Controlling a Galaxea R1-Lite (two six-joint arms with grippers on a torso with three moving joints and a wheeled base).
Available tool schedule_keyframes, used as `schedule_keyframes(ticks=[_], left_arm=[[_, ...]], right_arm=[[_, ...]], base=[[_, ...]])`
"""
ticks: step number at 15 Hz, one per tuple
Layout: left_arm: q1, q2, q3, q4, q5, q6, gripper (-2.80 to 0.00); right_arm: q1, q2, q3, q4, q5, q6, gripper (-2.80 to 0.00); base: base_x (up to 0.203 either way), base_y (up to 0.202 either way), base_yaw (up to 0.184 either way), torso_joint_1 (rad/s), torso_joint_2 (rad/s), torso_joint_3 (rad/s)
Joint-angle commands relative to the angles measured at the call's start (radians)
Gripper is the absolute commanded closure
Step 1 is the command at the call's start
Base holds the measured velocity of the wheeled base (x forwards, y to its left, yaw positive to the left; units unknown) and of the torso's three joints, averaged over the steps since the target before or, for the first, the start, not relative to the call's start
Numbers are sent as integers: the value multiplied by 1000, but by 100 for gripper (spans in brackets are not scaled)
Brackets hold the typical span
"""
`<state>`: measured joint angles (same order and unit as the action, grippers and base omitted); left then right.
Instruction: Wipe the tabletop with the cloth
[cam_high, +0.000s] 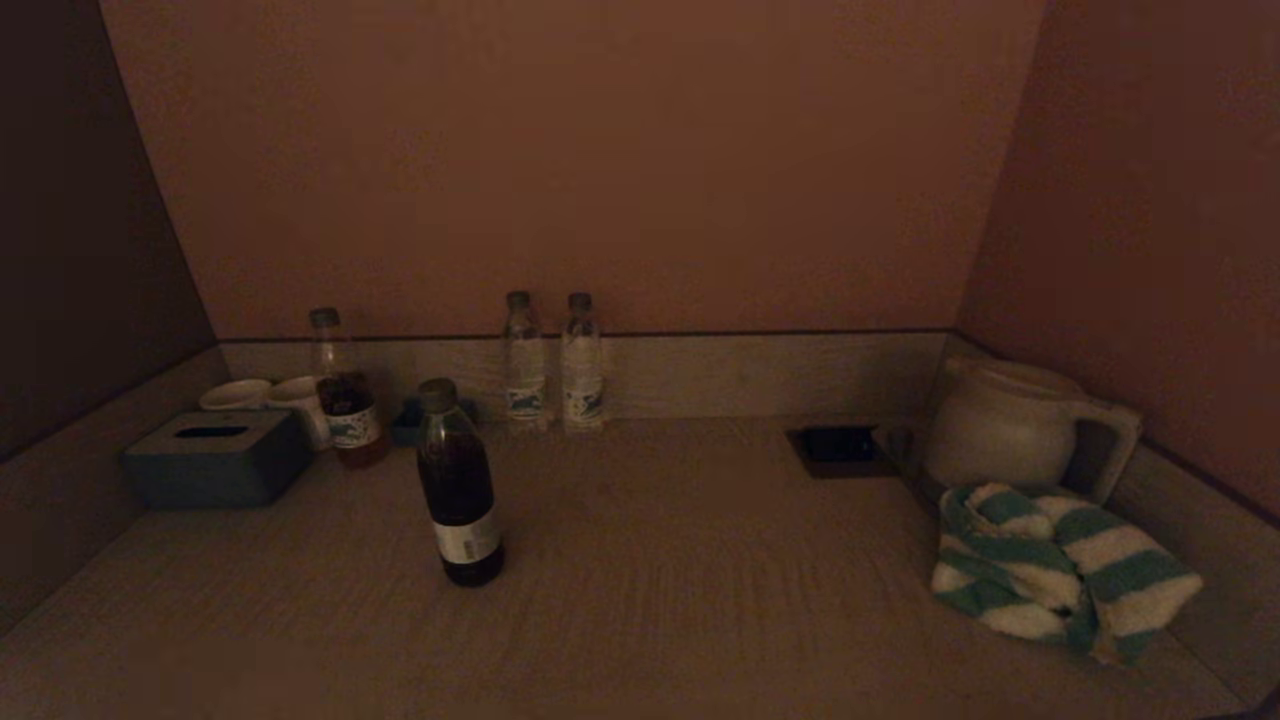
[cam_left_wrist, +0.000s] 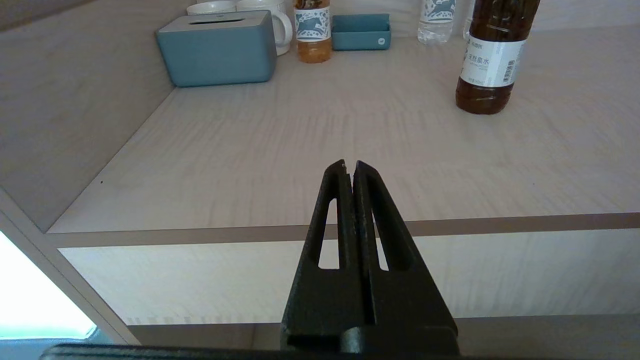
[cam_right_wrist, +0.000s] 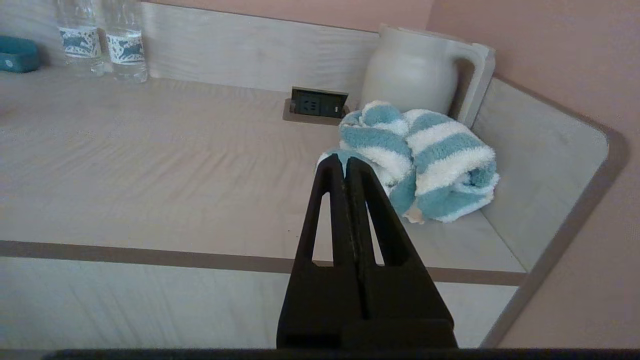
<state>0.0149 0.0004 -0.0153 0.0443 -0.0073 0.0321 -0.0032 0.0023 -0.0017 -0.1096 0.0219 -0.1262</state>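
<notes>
Pale wood tabletop (cam_high: 700, 590) lies unwiped, both my claws pressed together off its front edge, and sweeping the striped cloth (cam_right_wrist: 425, 165) carelessly could topple the dark bottle (cam_high: 458, 485).

The head view is very dim with a brownish tint — the bottles (cam_high: 459, 483) and tissue box (cam_high: 217, 458) are dark shapes, while the cloth (cam_high: 1060, 570) stays readable. Both wrist views are bright and evenly lit, with soft shadows. A blown-out white patch glares beyond the tabletop's (cam_left_wrist: 320, 150) near left edge.
</notes>
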Motion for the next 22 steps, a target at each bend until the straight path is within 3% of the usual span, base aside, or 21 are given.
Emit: schedule_keyframes(ticks=[1, 8, 22], left_arm=[[-1, 1, 0, 0, 0, 0, 0], [0, 1, 0, 0, 0, 0, 0], [-1, 1, 0, 0, 0, 0, 0]], right_arm=[[0, -1, 2, 54, -2, 15, 0], [0, -2, 2, 110, -8, 80, 0], [0, -2, 2, 110, -8, 80, 0]], base=[[0, 0, 0, 0, 0, 0], [0, 0, 0, 0, 0, 0], [0, 0, 0, 0, 0, 0]])
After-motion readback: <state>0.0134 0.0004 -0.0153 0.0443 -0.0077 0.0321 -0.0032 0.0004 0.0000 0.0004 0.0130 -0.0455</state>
